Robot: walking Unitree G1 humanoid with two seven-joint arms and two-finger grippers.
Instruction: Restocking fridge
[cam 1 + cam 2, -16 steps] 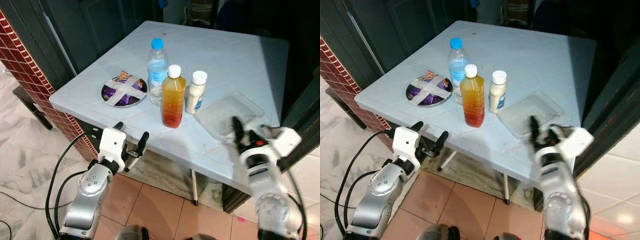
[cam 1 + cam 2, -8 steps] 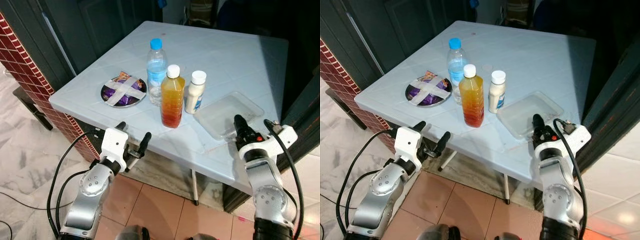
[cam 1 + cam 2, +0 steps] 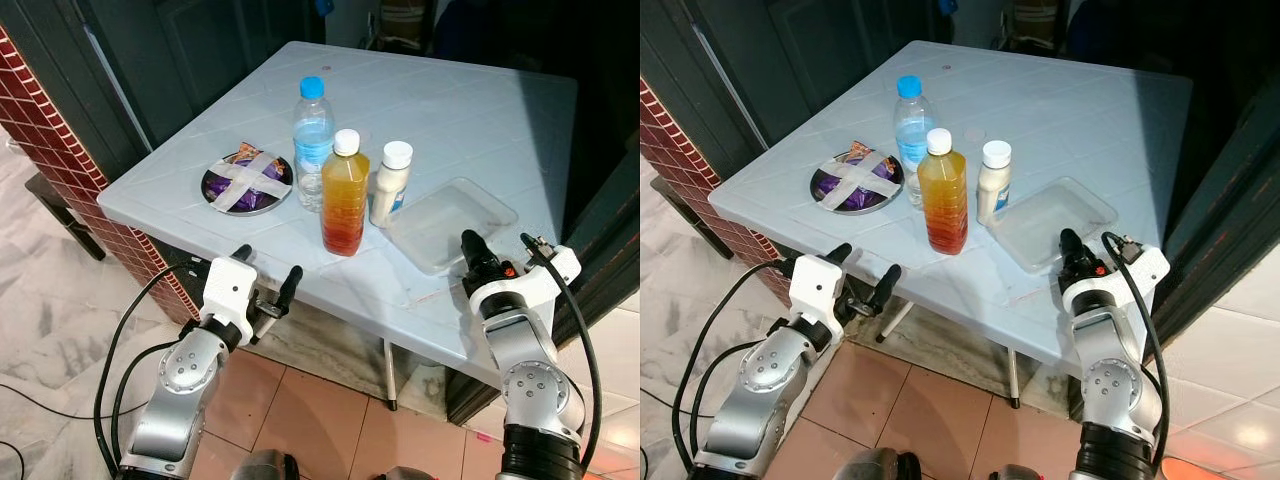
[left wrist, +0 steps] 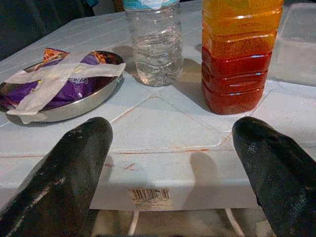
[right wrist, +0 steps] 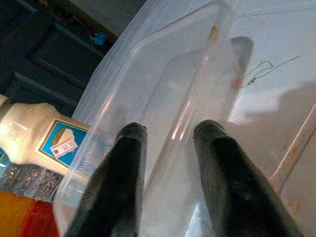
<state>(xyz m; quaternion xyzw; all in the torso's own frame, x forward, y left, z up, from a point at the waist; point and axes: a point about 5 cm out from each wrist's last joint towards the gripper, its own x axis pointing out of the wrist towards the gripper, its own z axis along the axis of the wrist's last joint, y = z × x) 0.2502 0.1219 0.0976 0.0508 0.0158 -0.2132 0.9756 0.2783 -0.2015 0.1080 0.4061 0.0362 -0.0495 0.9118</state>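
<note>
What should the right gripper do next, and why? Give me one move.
Probably close the right gripper on the clear plastic container. In the right wrist view its two black fingers straddle the container's near rim, one on each side, with a gap between them. The left gripper waits open just off the table edge.

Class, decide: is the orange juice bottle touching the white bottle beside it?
Apart. The left eye view shows a strip of table between the orange juice bottle and the white bottle.
</note>
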